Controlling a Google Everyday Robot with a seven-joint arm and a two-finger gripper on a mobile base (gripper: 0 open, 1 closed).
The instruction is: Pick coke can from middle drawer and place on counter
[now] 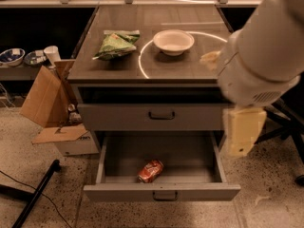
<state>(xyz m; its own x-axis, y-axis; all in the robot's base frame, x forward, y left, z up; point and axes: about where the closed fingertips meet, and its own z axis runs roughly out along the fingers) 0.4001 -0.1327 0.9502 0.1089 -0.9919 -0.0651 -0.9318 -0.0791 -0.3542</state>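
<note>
coke can (150,171) lies in middle drawer (161,192); claw (243,132) hangs above drawer level, at right.

Counter (180,68): flat wood-grain top, grey-brown. Items on top, qty 2.

1. Snack bag (116,44), green, wrinkled: lies flat near left edge, approx. mid-depth.
2. Bowl (173,42), white, upright: near ctr, just right of bag, not touching it.

Thin bright light ring (141,61) lies across surface. Its arc passes btwn bag and bowl; bowl sits inside ring. Right edge and front-right corner are hidden by robot arm (266,46). Gripper (243,132) hangs off front-right corner, above top level.
</note>
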